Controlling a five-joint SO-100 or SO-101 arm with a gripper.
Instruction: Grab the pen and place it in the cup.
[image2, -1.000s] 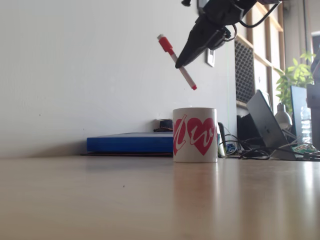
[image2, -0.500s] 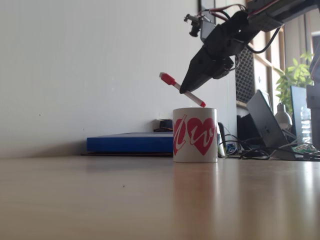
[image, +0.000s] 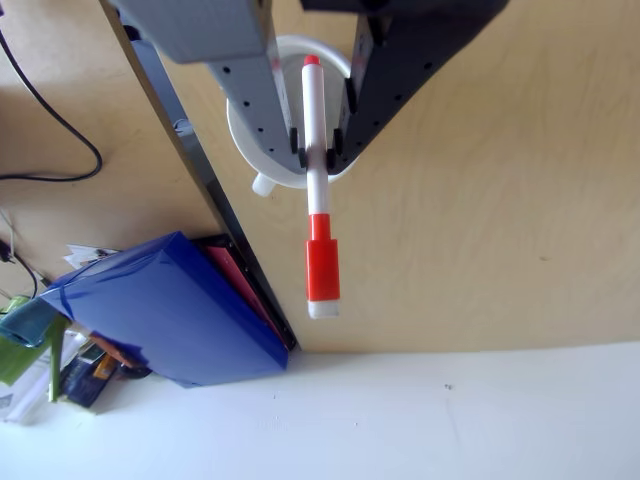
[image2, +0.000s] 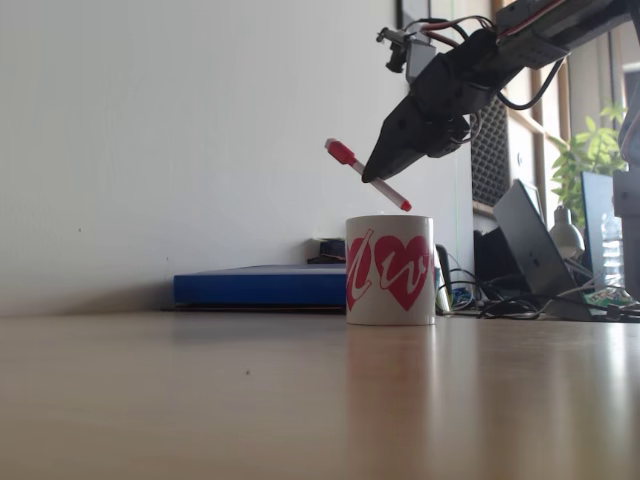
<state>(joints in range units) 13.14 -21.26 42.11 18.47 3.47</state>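
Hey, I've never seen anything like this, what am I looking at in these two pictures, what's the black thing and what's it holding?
The black thing is a small robot arm. Its two-fingered hand is clamped on a pen with a white barrel and a red cap.

The fixed view is taken from low on the wooden table, looking sideways. It shows the pen tilted, its small red tip just above the rim of a white cup with a red heart.

The other view looks down past the hand: the fingers pinch the pen at mid-barrel, with the cup's opening underneath.

Also on the table: a blue box by the wall and a laptop at right.
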